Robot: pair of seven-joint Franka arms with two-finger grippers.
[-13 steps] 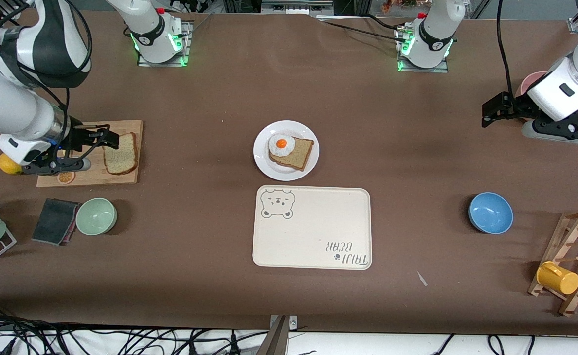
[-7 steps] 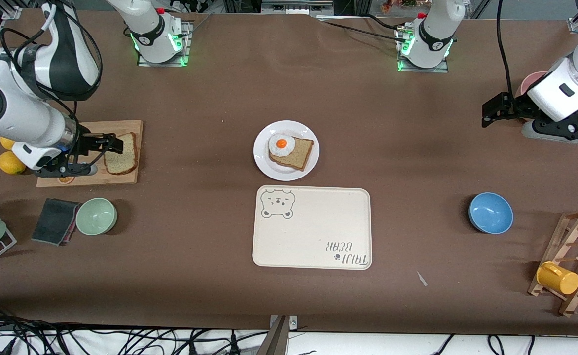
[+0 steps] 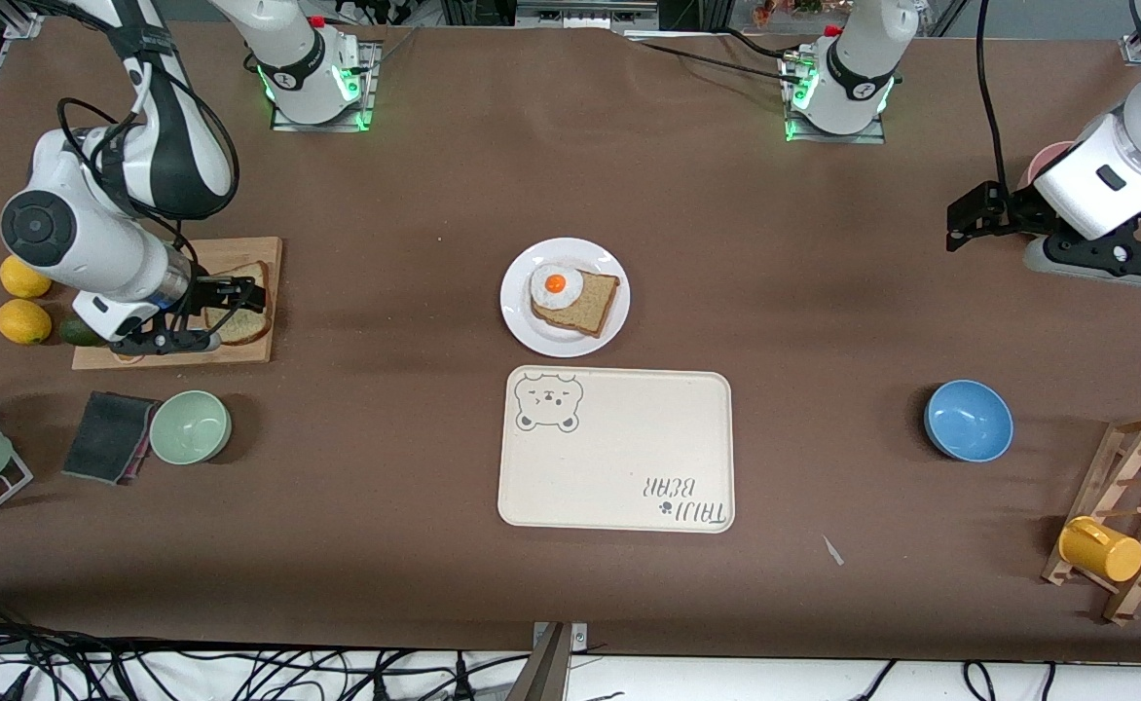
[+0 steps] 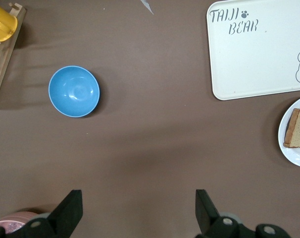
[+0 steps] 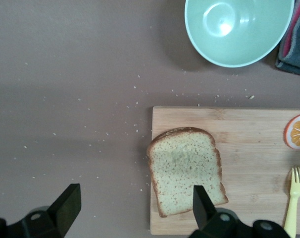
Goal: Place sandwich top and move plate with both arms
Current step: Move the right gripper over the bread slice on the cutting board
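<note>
**Readable text: one tray label**

The cream tray [image 3: 619,458] carries "TAIJI BEAR" in dark lettering with a paw mark, in the corner diagonally across from its bear drawing. It lies well apart from both grippers. Nothing else is legible.

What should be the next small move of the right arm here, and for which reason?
Probably the right gripper should shift to centre over the sandwich top, then lower and close. Its fingers are open and the slice lies flat on the cutting board, ungrasped, with one finger over the bread and the other off the board. The left gripper waits, open, above bare table.
</note>
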